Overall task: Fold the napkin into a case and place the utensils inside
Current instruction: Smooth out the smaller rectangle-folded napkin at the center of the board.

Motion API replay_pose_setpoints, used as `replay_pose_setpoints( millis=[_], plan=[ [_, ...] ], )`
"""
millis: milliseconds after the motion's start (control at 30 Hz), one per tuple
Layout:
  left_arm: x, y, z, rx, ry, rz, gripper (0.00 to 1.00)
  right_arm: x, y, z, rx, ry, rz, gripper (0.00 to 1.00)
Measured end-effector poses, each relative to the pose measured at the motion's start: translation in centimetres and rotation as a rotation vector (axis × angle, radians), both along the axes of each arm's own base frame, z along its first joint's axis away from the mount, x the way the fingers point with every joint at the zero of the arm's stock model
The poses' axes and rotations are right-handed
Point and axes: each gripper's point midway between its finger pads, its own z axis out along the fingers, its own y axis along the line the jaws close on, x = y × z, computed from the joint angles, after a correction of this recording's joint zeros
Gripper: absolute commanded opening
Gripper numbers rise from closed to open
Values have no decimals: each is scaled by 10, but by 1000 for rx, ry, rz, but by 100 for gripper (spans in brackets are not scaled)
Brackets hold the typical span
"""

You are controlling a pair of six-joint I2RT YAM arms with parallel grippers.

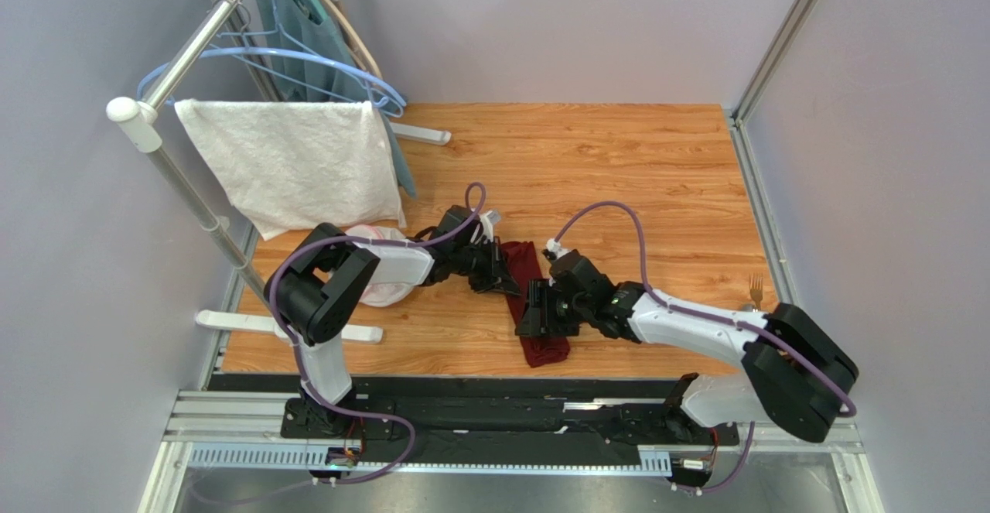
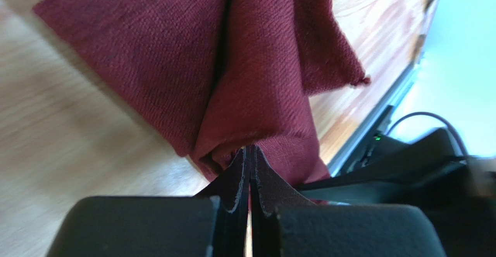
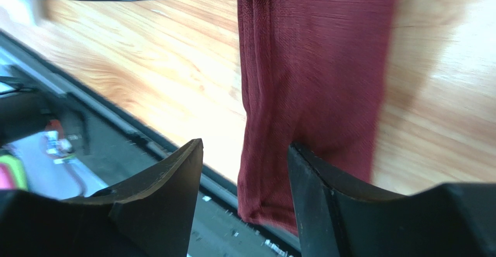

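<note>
Nearest the arm bases, the near end of the dark maroon-red cloth napkin point(image 1: 546, 348), folded into a long narrow strip, lies flat on the light wooden table point(image 1: 651, 165), close to its near edge. From above, the strip's middle is covered by the black two-finger right gripper point(image 3: 244, 172), and its jaws cannot be read in that view. Its wrist camera shows them standing apart just over the cloth. The strip runs away through the gap; one fingertip point(image 3: 317, 181) overlaps the strip's side and the other stands over bare wood beside the folded edge. Neither pinches the cloth, and whether they touch it I cannot tell. Farther on, the black left gripper point(image 2: 250, 158) has its fingers pressed together on the strip's far end, where the cloth bunches into creases and fans out beyond the tips; how much cloth sits inside the grip is hidden. At the table's right edge only the tines of a small silver metal fork point(image 1: 755, 290) show, the handle hidden behind the right arm. Farthest back on the left, a white textured towel point(image 1: 296, 165) hangs from a blue hanger on a rack point(image 1: 140, 118).
</note>
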Motion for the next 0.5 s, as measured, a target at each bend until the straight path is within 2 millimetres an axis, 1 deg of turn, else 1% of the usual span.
replay_pose_setpoints(
  millis=[67, 100, 133, 200, 233, 300, 333, 367, 433, 500],
  plan=[
    [1, 4, -3, 19, -7, -10, 0, 4, -5, 13, 29, -8, -20, 60],
    [2, 5, -3, 24, -17, -17, 0, 10, -9, 23, 61, -14, -40, 60],
    [3, 6, -3, 26, -24, -21, 0, 12, -10, 25, 67, -16, -44, 57],
    [4, 7, -3, 28, -33, -27, 0, 22, -15, 32, 94, -16, -73, 51],
    [4, 7, -3, 28, -37, -32, 0, 27, -17, 33, 98, -11, -81, 42],
    [4, 7, -3, 23, -36, -37, 0, 34, -16, 32, 98, 3, -86, 32],
    [4, 7, -4, 21, -34, -38, 0, 36, -14, 30, 99, 12, -81, 18],
    [4, 7, -4, 18, -32, -39, 0, 37, -12, 28, 101, 21, -73, 12],
    [4, 7, -4, 12, -28, -42, 0, 39, -6, 21, 104, 43, -58, 3],
    [5, 7, -4, 7, -29, -44, 0, 39, 0, 12, 111, 71, -47, 0]
  ],
)
